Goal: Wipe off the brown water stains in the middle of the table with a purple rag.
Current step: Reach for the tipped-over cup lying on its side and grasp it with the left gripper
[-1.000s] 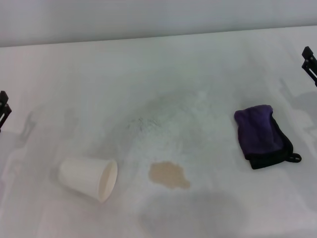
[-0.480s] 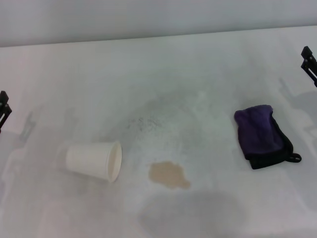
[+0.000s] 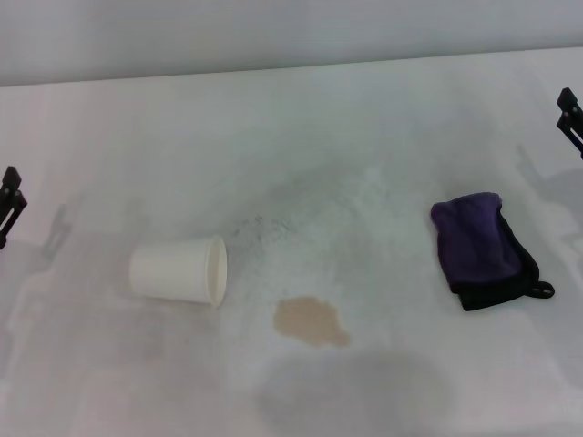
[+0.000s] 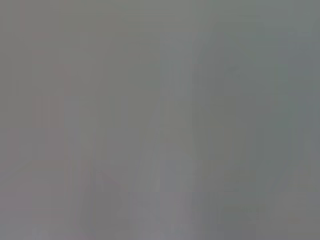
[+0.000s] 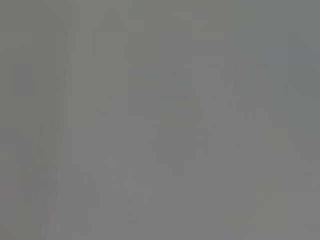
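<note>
The brown water stain (image 3: 311,321) is a small tan blotch on the white table (image 3: 301,146), near the front middle. The purple rag (image 3: 480,248) lies folded to the stain's right, dark purple with black edging and a small loop. My left gripper (image 3: 9,202) shows only as a black tip at the left edge, far from the stain. My right gripper (image 3: 570,116) shows only as a black tip at the right edge, behind the rag and apart from it. Both wrist views show only flat grey.
A white paper cup (image 3: 179,270) lies on its side left of the stain, its mouth facing right. Faint grey smudges spread across the table's middle. The table's far edge runs along the back, against a pale wall.
The paper cup has rolled away from me and a little to the right. The left gripper tip has shifted slightly. The rag and the stain have not moved.
</note>
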Robot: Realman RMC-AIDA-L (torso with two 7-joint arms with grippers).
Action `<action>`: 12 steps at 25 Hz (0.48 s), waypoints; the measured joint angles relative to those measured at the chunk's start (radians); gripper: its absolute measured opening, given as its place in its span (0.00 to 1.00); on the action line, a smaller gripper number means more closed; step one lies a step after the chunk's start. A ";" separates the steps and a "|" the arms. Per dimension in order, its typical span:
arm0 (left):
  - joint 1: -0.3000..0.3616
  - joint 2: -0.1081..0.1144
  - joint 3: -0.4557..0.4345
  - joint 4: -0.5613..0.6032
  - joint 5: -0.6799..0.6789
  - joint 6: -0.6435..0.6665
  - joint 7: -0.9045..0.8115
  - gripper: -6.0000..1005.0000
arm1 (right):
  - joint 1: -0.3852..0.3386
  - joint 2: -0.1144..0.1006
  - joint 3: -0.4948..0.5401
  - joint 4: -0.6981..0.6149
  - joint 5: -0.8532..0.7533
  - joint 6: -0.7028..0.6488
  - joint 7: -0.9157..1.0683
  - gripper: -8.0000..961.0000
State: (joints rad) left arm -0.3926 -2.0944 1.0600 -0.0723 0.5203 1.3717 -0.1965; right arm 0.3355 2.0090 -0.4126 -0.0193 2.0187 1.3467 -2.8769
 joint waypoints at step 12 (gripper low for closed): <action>0.016 0.053 0.165 0.150 0.069 0.030 -0.356 0.86 | -0.003 -0.001 0.004 -0.010 0.000 -0.007 -0.009 0.88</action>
State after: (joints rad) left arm -0.3765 -2.0417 1.2250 0.0778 0.5889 1.4020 -0.5523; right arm 0.3328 2.0079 -0.4084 -0.0288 2.0187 1.3399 -2.8858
